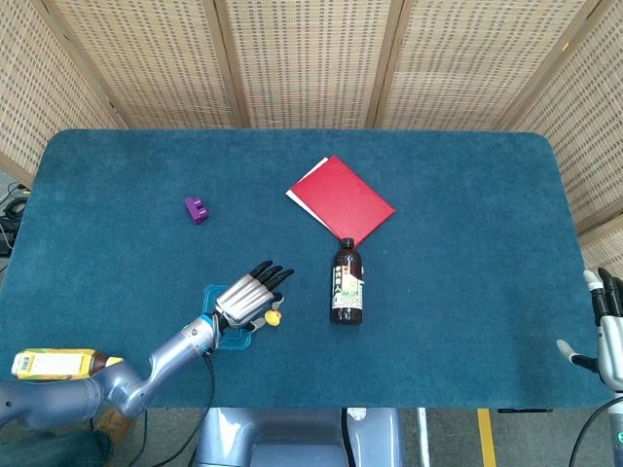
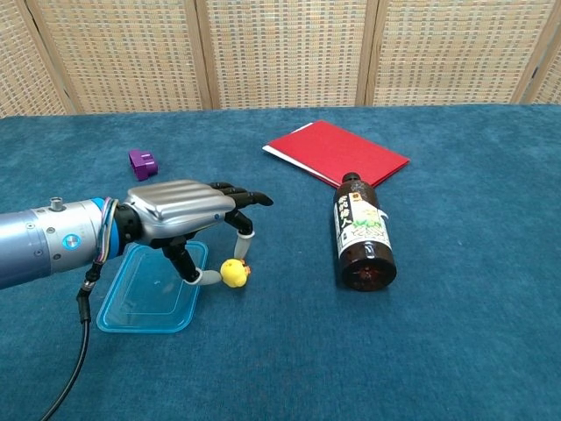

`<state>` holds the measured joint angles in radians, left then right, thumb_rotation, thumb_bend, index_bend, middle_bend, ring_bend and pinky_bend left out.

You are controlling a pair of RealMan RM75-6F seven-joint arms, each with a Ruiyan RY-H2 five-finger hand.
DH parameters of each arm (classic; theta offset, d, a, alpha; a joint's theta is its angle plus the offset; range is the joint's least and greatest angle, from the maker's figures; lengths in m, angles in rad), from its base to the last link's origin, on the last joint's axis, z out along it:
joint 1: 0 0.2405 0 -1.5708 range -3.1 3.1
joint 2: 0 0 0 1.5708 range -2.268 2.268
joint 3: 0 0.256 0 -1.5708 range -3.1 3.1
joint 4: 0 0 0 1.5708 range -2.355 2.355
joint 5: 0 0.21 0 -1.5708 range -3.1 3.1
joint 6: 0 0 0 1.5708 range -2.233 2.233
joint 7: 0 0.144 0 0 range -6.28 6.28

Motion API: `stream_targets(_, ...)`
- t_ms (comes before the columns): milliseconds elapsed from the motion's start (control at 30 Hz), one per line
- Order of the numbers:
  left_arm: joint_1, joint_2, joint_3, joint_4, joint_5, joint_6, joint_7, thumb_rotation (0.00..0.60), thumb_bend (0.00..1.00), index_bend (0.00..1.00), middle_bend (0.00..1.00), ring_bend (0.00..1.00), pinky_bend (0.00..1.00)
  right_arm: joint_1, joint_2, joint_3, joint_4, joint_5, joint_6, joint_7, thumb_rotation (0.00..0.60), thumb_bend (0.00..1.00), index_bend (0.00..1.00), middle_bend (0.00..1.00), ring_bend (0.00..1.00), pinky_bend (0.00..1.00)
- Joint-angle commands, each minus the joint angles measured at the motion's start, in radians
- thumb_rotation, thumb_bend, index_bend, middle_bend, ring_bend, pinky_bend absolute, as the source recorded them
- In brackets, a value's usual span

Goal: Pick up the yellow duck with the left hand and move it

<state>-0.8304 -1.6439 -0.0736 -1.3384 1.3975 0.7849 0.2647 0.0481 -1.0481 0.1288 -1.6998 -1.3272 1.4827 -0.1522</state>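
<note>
The small yellow duck [image 2: 232,273] is pinched between the thumb and a finger of my left hand [image 2: 186,220], low over the blue cloth just right of the clear blue lid [image 2: 145,303]. From the head view the duck [image 1: 274,317] peeks out at the right side of the same hand [image 1: 246,298]. Whether the duck touches the cloth I cannot tell. The other fingers are spread forward. My right hand [image 1: 607,331] hangs at the table's right front corner, fingers apart, holding nothing.
A brown bottle [image 2: 361,233] lies on its side right of the duck. Behind it lies a red booklet [image 2: 336,151]. A purple block [image 2: 143,163] sits at the back left. A bottle with a yellow label [image 1: 51,364] lies at the front left edge.
</note>
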Motion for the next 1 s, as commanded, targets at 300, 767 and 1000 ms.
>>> stream_targets(300, -0.01, 0.019, -0.004, -0.026, -0.026, -0.008, 0.019, 0.6, 0.21, 0.17, 0.0, 0.0, 0.0, 0.0, 0.001, -0.001, -0.004, -0.003, 0.001, -0.001, 0.6, 0.0, 0.03, 0.0, 0.0, 0.0)
stream_targets(767, 0.135, 0.252, -0.049, -0.224, -0.014, 0.291, -0.012, 0.6, 0.14, 0.0, 0.0, 0.0, 0.0, -0.01, 0.015, -0.011, -0.023, -0.042, 0.023, 0.017, 0.6, 0.0, 0.03, 0.0, 0.0, 0.0)
stream_targets(1000, 0.34, 0.441, -0.008, -0.412, -0.098, 0.512, 0.034, 0.6, 0.13, 0.0, 0.0, 0.0, 0.0, -0.013, 0.019, -0.016, -0.02, -0.055, 0.027, 0.037, 0.6, 0.0, 0.03, 0.0, 0.0, 0.0)
